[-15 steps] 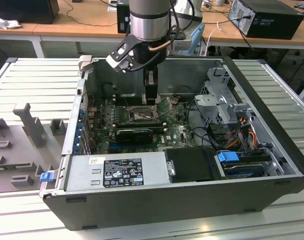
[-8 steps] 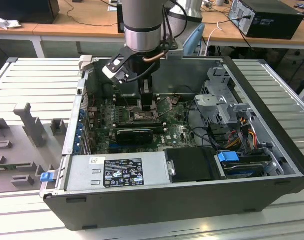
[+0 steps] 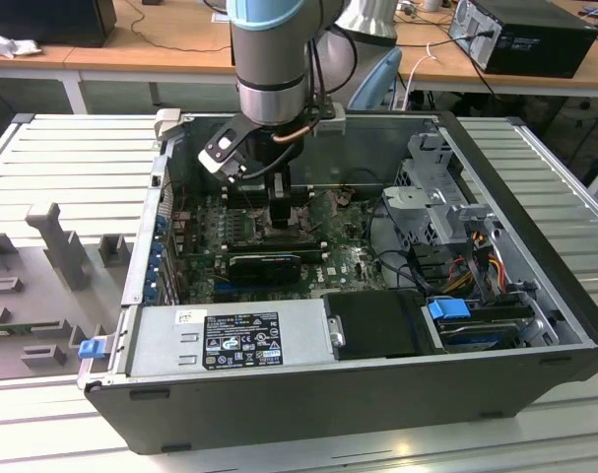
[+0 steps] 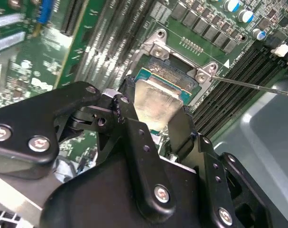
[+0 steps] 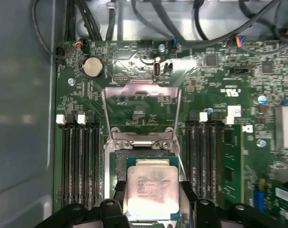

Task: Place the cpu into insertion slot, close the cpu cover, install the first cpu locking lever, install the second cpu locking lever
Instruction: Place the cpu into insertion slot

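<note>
One cpu (image 5: 151, 187) is seen, gripped on two opposite edges by the black fingers (image 5: 119, 192) of the tool (image 5: 152, 199), which is closed on it to the chip's width. In both wrist views the cpu (image 4: 155, 102) is held with its silver face up, just over the one insertion slot (image 5: 116, 161). Whether it touches the slot cannot be told. One cpu cover (image 5: 141, 86) is swung open and lies back from the slot's far edge, the green board visible through its window. One thin locking lever (image 4: 250, 85) is seen in the second wrist view, standing out from the slot's corner. Two banks of memory slots (image 5: 79, 161) flank the socket, and one coin cell (image 5: 91, 67) is mounted beyond the cover. In the exterior view the single arm (image 3: 274, 59) is lowered almost straight down into one open computer case (image 3: 535, 197), which is laid on the slatted bench (image 3: 72, 158), with the tool (image 3: 279, 212) down at the board.
</note>
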Tool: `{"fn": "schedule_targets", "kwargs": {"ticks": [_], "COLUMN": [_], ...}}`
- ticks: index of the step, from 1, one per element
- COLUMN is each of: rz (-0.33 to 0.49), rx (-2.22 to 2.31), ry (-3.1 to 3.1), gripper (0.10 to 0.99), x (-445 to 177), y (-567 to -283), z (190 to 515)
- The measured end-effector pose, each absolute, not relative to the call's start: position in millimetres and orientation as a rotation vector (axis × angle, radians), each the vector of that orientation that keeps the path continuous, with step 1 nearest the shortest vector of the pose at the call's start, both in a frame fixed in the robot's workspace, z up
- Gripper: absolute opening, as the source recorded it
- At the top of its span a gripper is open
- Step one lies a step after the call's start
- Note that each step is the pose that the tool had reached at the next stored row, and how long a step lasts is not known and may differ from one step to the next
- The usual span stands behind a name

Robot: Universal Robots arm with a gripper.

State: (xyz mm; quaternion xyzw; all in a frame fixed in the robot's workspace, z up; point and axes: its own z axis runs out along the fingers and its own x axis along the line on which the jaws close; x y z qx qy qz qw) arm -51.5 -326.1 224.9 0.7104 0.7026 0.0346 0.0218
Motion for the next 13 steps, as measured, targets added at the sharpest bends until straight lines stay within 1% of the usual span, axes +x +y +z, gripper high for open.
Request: {"fn": "schedule_targets", "kwargs": {"ticks": [4,13], "rz": [0.107,0.107], "rx": [2.201,2.201], "ry": [2.178,2.178], "gripper": [0.522,0.522], "x": [-51.9,-51.9], "y": [-324.0,-320.9], "z": [215.9,208.7]}}
